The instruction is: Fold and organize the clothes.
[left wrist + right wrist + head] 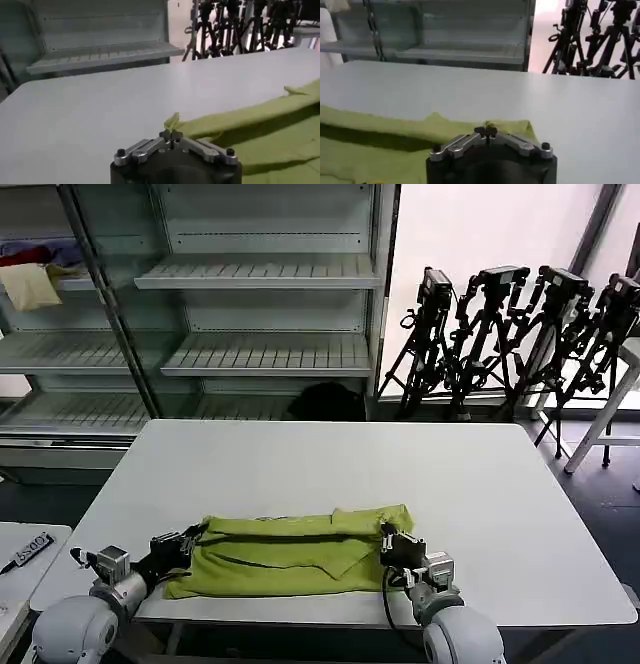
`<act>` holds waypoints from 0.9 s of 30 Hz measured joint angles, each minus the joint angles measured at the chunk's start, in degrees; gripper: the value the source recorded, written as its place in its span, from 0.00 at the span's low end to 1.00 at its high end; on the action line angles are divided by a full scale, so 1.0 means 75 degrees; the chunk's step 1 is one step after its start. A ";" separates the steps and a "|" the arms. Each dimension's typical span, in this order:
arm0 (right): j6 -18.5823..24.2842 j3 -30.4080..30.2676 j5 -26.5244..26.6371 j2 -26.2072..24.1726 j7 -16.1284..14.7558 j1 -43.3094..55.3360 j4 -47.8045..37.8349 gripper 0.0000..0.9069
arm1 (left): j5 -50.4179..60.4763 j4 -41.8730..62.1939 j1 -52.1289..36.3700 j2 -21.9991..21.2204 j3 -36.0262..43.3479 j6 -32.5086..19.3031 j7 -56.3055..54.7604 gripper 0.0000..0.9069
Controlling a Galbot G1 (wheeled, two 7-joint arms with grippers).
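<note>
T-shirt [290, 554], lime green and already folded into a long band, lies on the tabletop [330, 474] along its near edge, its long axis running side to side across the robot's front. The left gripper [190, 541] sits at the shirt's left end, its fingers pinched together on a corner of the cloth [172, 122]. The right gripper [392, 546] sits at the shirt's right end, fingers likewise closed on the fabric edge [490, 126]. Each arm holds its own end, so the next fold probably carries one end lengthwise toward the other.

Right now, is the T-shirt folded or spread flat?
Folded: the T-shirt lies as a narrow band with layers overlapping, both grippers pinching its ends.
</note>
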 measured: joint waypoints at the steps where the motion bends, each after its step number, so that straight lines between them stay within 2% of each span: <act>1: 0.0001 0.0001 -0.0055 -0.0009 -0.0001 -0.0015 0.0005 0.00 | 0.0032 -0.0015 0.0028 0.0004 -0.0003 -0.0007 0.0008 0.01; 13: 0.0001 0.0042 -0.0554 -0.0025 -0.0033 -0.0193 0.0042 0.00 | 0.0367 -0.0238 0.0289 -0.0018 -0.0064 -0.0025 0.0027 0.01; 14: 0.0001 0.0042 -0.0592 -0.0026 -0.0044 -0.0203 0.0043 0.10 | 0.0400 -0.0254 0.0305 -0.0018 -0.0068 -0.0027 0.0030 0.01; 15: 0.0001 0.0042 -0.0624 -0.0026 -0.0052 -0.0207 0.0044 0.94 | 0.0432 -0.0274 0.0322 -0.0017 -0.0069 -0.0032 0.0030 0.01; 16: 0.0001 0.0038 -0.0661 -0.0026 -0.0057 -0.0210 0.0044 1.00 | 0.0474 -0.0292 0.0337 -0.0017 -0.0071 -0.0042 0.0035 0.02; 17: 0.0001 0.0031 -0.0700 -0.0021 -0.0058 -0.0216 0.0044 1.00 | 0.0514 -0.0306 0.0349 -0.0018 -0.0072 -0.0051 0.0035 0.13; 18: 0.0001 0.0027 -0.0741 -0.0016 -0.0061 -0.0221 0.0041 1.00 | 0.0563 -0.0318 0.0361 -0.0025 -0.0072 -0.0057 0.0034 1.00; 27: 0.0006 -0.0036 -0.1344 0.0053 -0.0055 -0.0322 -0.0027 1.00 | 0.0849 -0.0367 0.0425 -0.0181 -0.0055 -0.0082 -0.0051 1.00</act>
